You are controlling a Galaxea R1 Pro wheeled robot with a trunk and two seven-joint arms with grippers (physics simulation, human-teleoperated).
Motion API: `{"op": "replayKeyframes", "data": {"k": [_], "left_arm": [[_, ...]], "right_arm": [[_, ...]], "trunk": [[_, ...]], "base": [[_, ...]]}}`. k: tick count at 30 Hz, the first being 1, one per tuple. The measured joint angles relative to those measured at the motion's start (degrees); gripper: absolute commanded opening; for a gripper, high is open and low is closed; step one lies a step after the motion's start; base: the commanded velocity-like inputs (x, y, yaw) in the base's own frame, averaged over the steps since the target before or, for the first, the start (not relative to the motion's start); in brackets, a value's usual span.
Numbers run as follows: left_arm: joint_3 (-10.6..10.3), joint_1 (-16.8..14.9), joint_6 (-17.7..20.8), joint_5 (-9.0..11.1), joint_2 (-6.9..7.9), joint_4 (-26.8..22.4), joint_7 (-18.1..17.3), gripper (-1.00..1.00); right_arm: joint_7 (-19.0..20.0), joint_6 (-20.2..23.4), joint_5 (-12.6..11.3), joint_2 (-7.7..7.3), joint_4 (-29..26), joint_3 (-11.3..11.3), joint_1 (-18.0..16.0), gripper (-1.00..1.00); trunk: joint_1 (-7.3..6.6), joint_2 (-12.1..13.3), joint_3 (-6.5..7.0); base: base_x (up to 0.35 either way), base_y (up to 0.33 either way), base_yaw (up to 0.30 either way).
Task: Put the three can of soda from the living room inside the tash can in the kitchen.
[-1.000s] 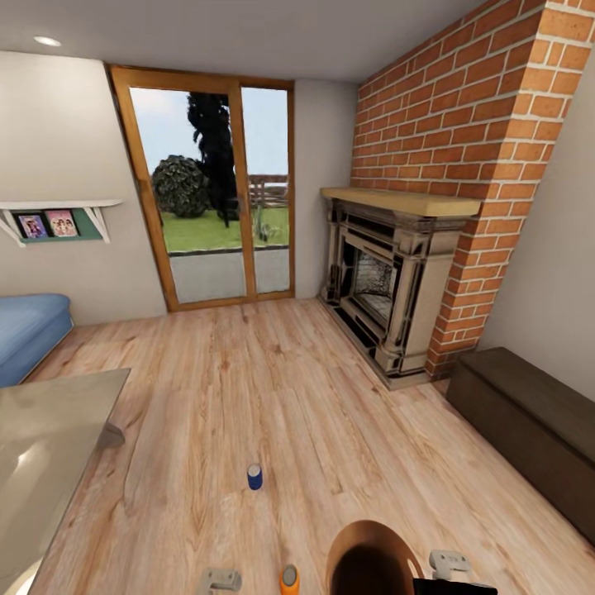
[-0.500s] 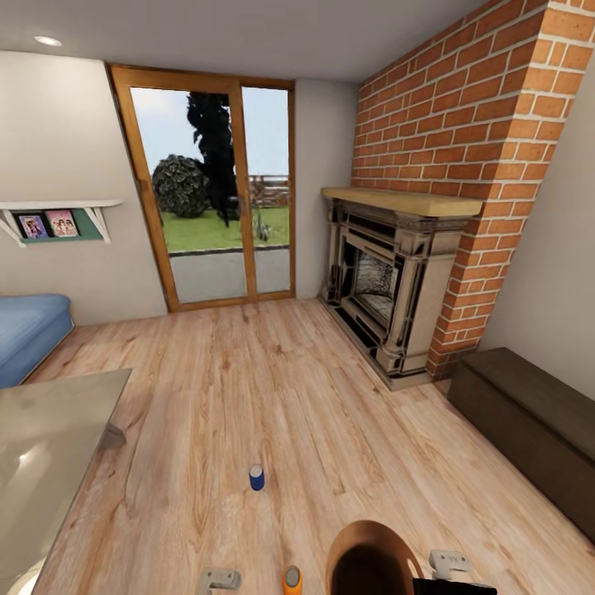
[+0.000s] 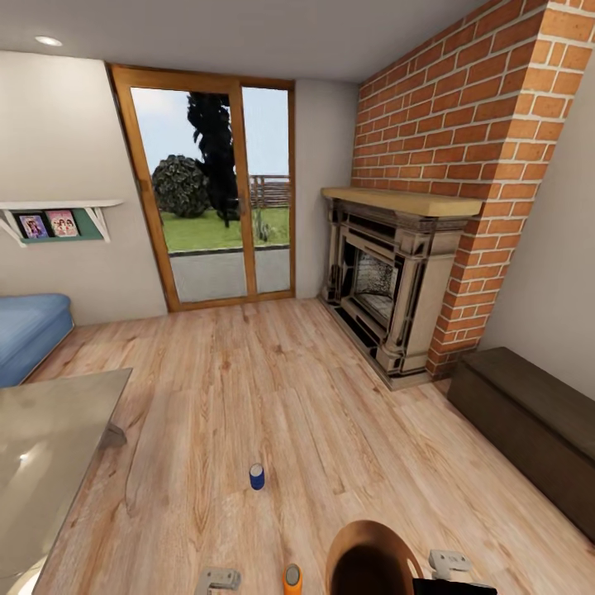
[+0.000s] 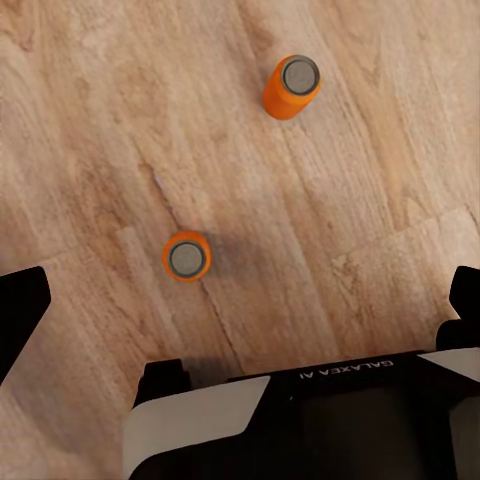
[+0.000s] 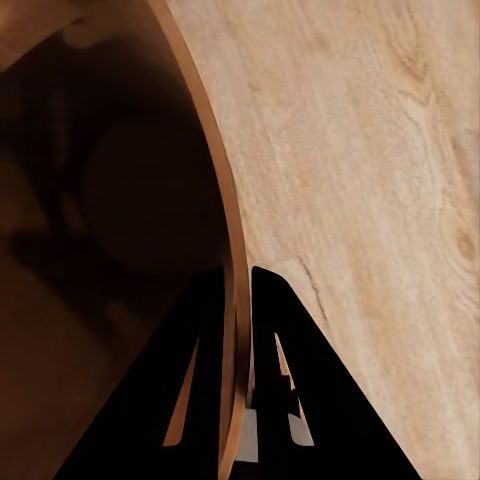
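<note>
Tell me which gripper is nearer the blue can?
Left. The left gripper sits just short of the blue can; the right gripper pinches the bin rim, farther off.

living room (image 3: 273, 388), brick fireplace (image 3: 388, 289), glass doors (image 3: 215, 190)

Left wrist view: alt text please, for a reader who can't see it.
Two orange soda cans with grey metal tops stand upright and apart on a wood-plank floor, seen from above. The open left gripper hangs over them, its dark fingers at the picture's edges.
</note>
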Motion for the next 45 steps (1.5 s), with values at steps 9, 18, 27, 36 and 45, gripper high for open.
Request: {"op": "replayKeyframes", "data": {"k": [9, 18, 27, 36, 45], "left_arm": [[0.0, 0.0, 0.0, 0.0, 0.01, -0.1, 0.0, 1.0], [0.0, 0.0, 0.0, 0.0, -0.05, -0.1, 0.0, 1.0], [0.0, 0.0, 0.0, 0.0, -0.07, -0.2, 0.0, 1.0], [0.0, 0.0, 0.0, 0.0, -0.09, -0.1, 0.0, 1.0], [0.0, 0.0, 0.1, 0.1, -0.3, -0.2, 0.0, 1.0]], "right_arm": [[0.1, 0.0, 0.1, -0.15, 0.0, 0.0, 0.0, -1.0], [0.0, 0.4, 0.0, 0.13, -1.0, 0.0, -0.1, -1.0], [0.0, 15.9, 0.0, -0.27, -11.4, -0.6, -0.6, -1.0], [-0.8, 33.4, -0.1, -0.7, -19.4, -0.8, -9.8, -1.0], [-2.9, 37.0, 2.2, -7.42, -15.9, -0.7, -18.4, -1.0]], "trunk": [[0.0, 0.0, 0.0], [0.0, 0.0, 0.0], [0.0, 0.0, 0.0], [0.0, 0.0, 0.01], [0.0, 0.0, -0.01]], "base": [[0.0, 0.0, 0.0], [0.0, 0.0, 0.0], [0.0, 0.0, 0.0], [0.0, 0.0, 0.0], [0.0, 0.0, 0.0]]}}
